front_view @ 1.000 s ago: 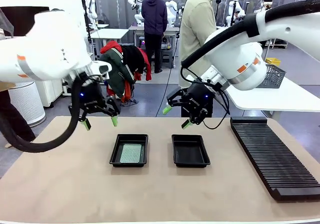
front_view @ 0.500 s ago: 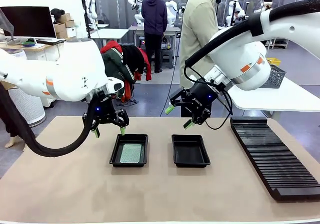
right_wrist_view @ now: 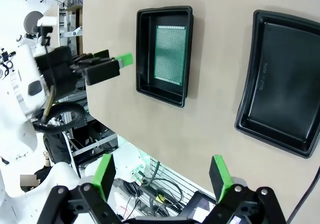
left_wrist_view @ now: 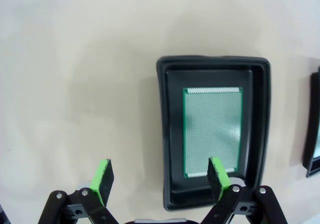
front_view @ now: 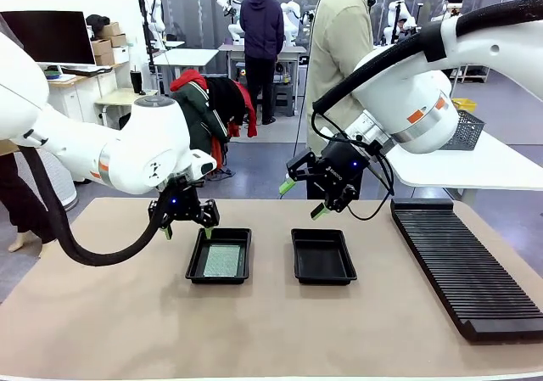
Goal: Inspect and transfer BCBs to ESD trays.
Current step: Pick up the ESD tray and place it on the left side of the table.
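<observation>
**one bcb in a tray, second tray empty**

front: bcb (front_view: pixel 223 260) lies flat in the left tray (front_view: pixel 192 266). right tray (front_view: pixel 322 260) is bare. left gripper (front_view: pixel 187 228) hangs low at the left tray's far left corner, jaws spread, holding nothing. right gripper (front_view: pixel 300 199) is up in the air behind the right tray, jaws wide, also empty. rack (front_view: pixel 462 266) on the right: i see no boards in its slots. my read: just starting, the board in the left tray still to be picked up and transferred. no spare board on the table (front_view: pixel 127 322), so i can't say where the one after this comes from. small white print on the right gripper's body, too small to read.

left wrist: looking straight down. one pad (left_wrist_view: pixel 218 173) is over the near end of the left tray, by the bcb's edge; the other is over bare table. fingers open, nothing between them. board sits square, clear of the tray walls on all sides. it's a plain grid with no label or marking i can make out.

right wrist: both trays well below, bcb in one, the other empty. jaws open, no load. no brand or sticker legible on either tray.
</observation>
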`<control>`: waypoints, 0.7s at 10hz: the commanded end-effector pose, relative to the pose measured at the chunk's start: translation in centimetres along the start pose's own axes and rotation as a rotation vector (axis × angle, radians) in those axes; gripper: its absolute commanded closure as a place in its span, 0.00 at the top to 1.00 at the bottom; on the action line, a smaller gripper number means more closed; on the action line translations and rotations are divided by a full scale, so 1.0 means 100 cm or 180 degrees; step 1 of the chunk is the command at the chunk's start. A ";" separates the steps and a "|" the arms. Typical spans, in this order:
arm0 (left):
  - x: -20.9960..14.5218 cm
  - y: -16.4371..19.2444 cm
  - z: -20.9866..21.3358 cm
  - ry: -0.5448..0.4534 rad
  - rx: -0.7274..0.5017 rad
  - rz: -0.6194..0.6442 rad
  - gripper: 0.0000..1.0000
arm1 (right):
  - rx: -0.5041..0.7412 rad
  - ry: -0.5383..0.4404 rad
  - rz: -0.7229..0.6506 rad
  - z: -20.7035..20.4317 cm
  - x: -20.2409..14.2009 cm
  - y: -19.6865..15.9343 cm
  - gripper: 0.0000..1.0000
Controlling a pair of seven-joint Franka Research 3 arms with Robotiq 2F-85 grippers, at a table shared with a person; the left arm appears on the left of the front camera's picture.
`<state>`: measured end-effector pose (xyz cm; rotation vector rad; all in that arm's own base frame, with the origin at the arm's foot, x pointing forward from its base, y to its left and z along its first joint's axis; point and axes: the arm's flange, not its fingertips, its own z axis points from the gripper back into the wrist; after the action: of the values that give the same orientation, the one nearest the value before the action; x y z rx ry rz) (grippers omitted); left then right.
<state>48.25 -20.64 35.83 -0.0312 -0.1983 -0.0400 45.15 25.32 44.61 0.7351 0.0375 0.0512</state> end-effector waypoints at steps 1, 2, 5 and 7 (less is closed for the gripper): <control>0.014 -0.004 -0.021 -0.0039 0.0107 0.0007 1.00 | -0.0026 -0.0013 -0.0022 -0.001 0.002 0.001 1.00; 0.017 -0.004 -0.031 -0.0021 0.0058 -0.0007 1.00 | -0.0026 -0.0013 -0.0022 -0.001 0.002 0.001 1.00; 0.023 -0.003 -0.052 0.0047 0.0009 -0.0023 1.00 | -0.0026 -0.0013 -0.0022 -0.001 0.002 0.001 1.00; 0.023 -0.005 -0.057 0.0077 0.0010 -0.0036 1.00 | -0.0026 -0.0013 -0.0022 -0.001 0.002 0.001 1.00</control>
<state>51.33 -21.08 30.73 -0.0264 -0.1597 -0.0552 45.16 25.33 44.61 0.7352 0.0374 0.0512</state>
